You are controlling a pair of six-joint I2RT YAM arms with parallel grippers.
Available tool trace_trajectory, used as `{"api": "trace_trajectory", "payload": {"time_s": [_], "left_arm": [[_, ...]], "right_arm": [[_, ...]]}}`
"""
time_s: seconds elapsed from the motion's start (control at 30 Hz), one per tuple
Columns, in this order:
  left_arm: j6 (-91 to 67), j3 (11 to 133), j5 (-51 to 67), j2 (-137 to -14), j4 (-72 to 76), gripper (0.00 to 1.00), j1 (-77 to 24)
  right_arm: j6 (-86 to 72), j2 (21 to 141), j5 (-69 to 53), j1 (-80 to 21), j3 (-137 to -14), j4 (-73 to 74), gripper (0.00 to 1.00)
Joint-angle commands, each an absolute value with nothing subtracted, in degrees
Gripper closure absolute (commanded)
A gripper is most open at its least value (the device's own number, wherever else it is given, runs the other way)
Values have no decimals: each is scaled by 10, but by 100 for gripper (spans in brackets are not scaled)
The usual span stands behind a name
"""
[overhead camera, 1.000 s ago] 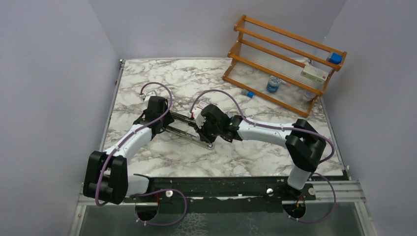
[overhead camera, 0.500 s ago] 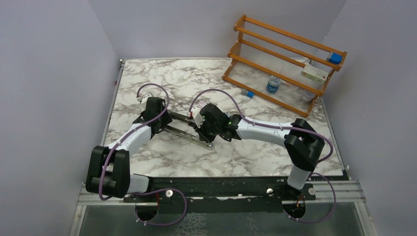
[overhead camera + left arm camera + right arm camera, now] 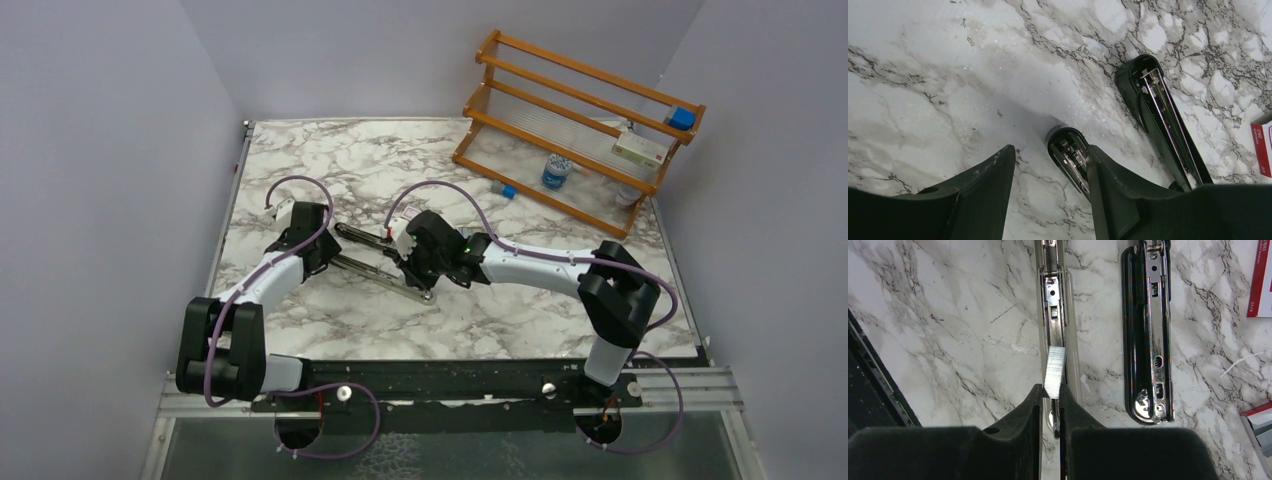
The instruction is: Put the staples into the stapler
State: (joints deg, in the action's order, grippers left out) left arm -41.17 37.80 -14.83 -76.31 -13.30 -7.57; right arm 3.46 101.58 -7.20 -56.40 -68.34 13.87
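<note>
The left arm (image 3: 262, 285) reaches forward from its base, its wrist turned inward toward the other arm. The left gripper (image 3: 1050, 152) points down, and its fingers (image 3: 983, 185) are spread well apart, clamping nothing. The right arm (image 3: 540, 265) bends sharply at the elbow and stretches across toward the left one. The right gripper (image 3: 1050, 389) also points down, fingers nearly together, pinching a staple strip (image 3: 1054, 371) that sticks out just ahead of their tips.

The left claw (image 3: 1050, 150) has drawn back leftward, uncovering the stapler (image 3: 380, 278) ends.
</note>
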Motion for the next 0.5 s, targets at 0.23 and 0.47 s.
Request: {"api": "trace_trajectory", "payload": {"time_s": [0.23, 0.47], "left_arm": [[-415, 369, -162, -787, -123, 51, -70], [-413, 369, -155, -798, -114, 53, -70]], "right_arm": [[33, 1032, -79, -565, -695, 143, 99], [38, 1037, -70, -565, -699, 145, 99]]}}
